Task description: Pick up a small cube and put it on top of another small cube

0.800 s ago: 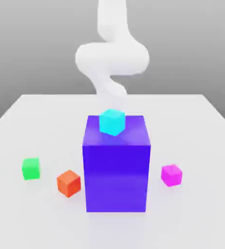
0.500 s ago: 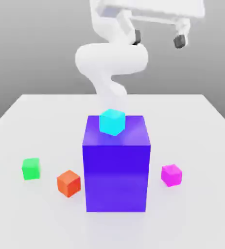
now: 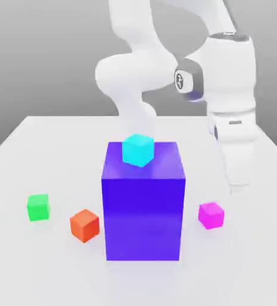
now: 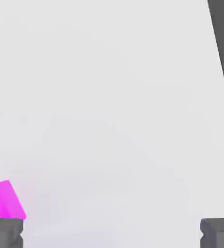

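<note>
The small magenta cube (image 3: 211, 215) rests on the white table to the exterior view's right of the big blue-purple block. The small green cube (image 3: 38, 207) sits on the table at the exterior view's left, far from it. My gripper (image 3: 240, 184) hangs pointing down, a little above the table, just behind the magenta cube and to its right in the exterior view. In the hand view the gripper (image 4: 111, 233) is open, its two grey fingertips (image 4: 5, 232) wide apart with nothing between them. The magenta cube (image 4: 5, 200) lies beside one fingertip, outside the gap.
A tall blue-purple block (image 3: 143, 203) stands mid-table with a cyan cube (image 3: 138, 149) on top. An orange-red cube (image 3: 84, 225) lies between the green cube and the block. The white table (image 3: 248, 263) ends in an edge (image 4: 220, 53) beyond the gripper.
The arm has swung down from the top of the exterior view to the right side. The hand now hangs low near the magenta cube. No cube has moved.
</note>
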You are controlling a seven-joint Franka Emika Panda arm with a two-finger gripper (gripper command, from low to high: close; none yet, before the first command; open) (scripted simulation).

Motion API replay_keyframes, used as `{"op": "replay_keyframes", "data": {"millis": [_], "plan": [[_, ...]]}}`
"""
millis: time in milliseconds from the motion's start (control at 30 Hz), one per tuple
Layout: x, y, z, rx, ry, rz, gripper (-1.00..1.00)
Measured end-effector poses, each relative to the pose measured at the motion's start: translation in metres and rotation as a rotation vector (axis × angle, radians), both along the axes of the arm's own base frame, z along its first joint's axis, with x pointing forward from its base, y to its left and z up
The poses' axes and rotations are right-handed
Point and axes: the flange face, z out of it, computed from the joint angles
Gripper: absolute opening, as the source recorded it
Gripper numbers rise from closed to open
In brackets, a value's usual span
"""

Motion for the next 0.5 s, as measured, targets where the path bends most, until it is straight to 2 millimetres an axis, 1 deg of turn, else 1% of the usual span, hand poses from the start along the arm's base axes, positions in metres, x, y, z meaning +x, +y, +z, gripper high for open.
{"op": "replay_keyframes", "data": {"millis": [100, 133, 167, 233, 500], "plan": [[-0.037, 0.002, -0.037, -0.061, 0.044, 0.187, 0.0], [-0.046, 0.001, -0.046, -0.076, 0.056, 0.235, 0.0], [-0.05, 0.001, -0.052, -0.082, 0.061, 0.261, 0.0], [-0.052, 0.002, -0.059, -0.085, 0.064, 0.282, 0.0], [-0.046, 0.005, -0.083, -0.079, 0.06, 0.291, 0.0]]}}
